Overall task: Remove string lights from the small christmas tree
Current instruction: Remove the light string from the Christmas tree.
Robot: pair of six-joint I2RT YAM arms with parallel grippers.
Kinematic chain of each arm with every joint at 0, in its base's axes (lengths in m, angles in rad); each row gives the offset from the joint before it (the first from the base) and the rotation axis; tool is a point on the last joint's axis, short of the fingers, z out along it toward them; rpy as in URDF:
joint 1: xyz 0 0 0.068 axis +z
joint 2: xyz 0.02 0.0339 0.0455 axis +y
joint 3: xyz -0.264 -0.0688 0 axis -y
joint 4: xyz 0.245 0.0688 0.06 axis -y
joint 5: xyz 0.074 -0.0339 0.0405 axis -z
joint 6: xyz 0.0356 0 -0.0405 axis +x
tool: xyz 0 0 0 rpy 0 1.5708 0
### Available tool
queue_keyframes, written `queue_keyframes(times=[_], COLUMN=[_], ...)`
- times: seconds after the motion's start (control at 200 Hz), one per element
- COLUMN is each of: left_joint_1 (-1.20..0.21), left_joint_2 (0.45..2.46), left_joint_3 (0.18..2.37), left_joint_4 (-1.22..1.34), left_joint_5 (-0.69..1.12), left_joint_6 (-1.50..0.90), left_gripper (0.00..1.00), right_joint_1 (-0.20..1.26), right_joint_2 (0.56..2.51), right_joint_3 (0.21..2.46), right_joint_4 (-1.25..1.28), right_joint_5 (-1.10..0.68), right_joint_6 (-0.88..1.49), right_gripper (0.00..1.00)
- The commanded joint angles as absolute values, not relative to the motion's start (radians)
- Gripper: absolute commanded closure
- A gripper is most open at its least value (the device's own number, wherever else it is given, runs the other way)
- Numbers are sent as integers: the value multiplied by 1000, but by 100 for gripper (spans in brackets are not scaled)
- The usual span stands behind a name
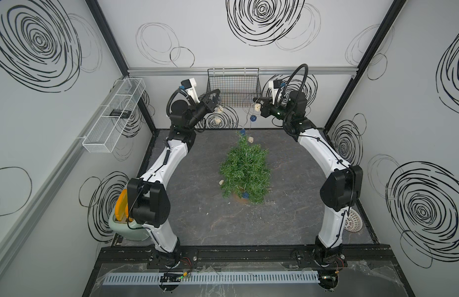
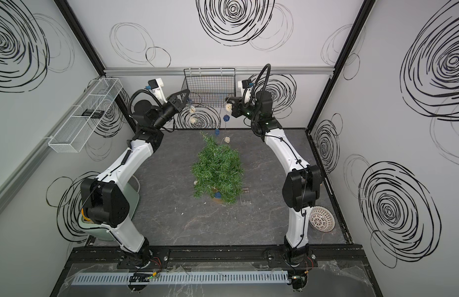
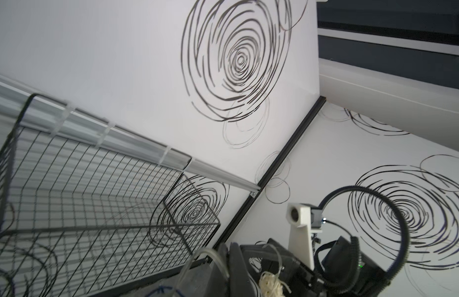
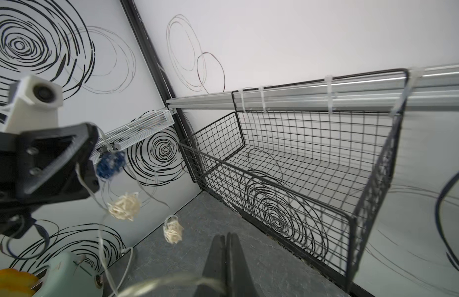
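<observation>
In both top views we see the small christmas tree [image 1: 245, 172] [image 2: 218, 171] in its pot near the middle of the dark table [image 1: 197, 226], between the two arms. The left gripper [image 1: 217, 99] and the right gripper [image 1: 256, 100] are raised in front of the black wire basket [image 1: 233, 87]. The string lights [image 1: 253, 118] hang between them. One strand drops to the tree's tip, and a cream ball and a blue ball sit low among the branches by the pot.

In the left wrist view the left fingers [image 3: 236, 267] are closed, with loops of the pale wire coming out around them. We cannot tell exactly where they pinch it. A cream ball hangs just beside the right gripper.

In the right wrist view the right fingers [image 4: 218, 259] are pressed together on the wire. A blue ball sits right at the tip of the left fingers — two cream balls dangle below it.
</observation>
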State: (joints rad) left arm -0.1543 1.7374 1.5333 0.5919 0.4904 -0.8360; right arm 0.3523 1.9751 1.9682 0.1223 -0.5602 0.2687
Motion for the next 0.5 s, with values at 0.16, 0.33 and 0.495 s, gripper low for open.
queue_keyframes(times=[0.16, 0.33, 0.495], left_joint_1=[-138, -151, -184], left_joint_2=[1628, 1633, 1634], left_joint_3=[1338, 1235, 1170], left_joint_4=[819, 882, 856], left_joint_5=[499, 538, 559], left_joint_6=[-856, -848, -765], left_gripper=[100, 87, 58], right_joint_1=[420, 447, 460], right_joint_2=[2100, 2138, 2167], right_joint_3=[2199, 2246, 2267], right_joint_4=[-21, -49, -63], right_joint_5=[-597, -592, -593], right_joint_6=[196, 189, 197], right_gripper=[100, 100, 100])
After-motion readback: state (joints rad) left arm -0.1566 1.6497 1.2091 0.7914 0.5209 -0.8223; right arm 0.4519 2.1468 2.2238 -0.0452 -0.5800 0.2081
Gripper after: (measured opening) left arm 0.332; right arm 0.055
